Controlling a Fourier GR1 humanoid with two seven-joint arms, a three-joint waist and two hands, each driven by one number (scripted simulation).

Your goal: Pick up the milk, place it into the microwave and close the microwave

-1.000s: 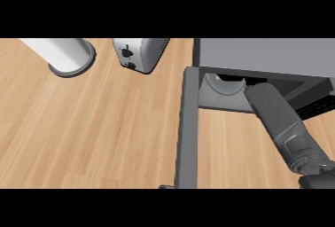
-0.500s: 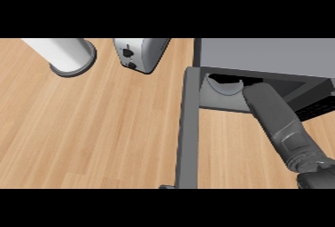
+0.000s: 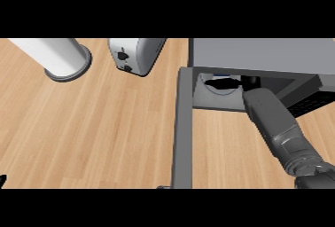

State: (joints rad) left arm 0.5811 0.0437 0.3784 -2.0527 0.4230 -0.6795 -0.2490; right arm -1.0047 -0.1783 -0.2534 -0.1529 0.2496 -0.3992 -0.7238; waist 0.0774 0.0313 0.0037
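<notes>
Head view: counter [image 3: 85, 133] seen from above.
Microwave door [image 3: 184, 128]: swung open, nearest.
Right hand [image 3: 222, 83]: reached inside the microwave [image 3: 262, 55]; fingers cannot be told.
Milk: hidden inside.
Toaster [image 3: 134, 54]: left of microwave.

Clearly a kitchen: pale wooden surface [image 3: 98, 133], grey microwave [image 3: 262, 53] with open door [image 3: 183, 133] at right, toaster [image 3: 134, 53] at far side.

Bare wooden counter [image 3: 85, 133] lies open from six to nine o'clock. The open microwave door [image 3: 184, 128] walls off the middle. A toaster [image 3: 134, 53] and white cylinder [image 3: 59, 55] stand at eleven o'clock.
</notes>
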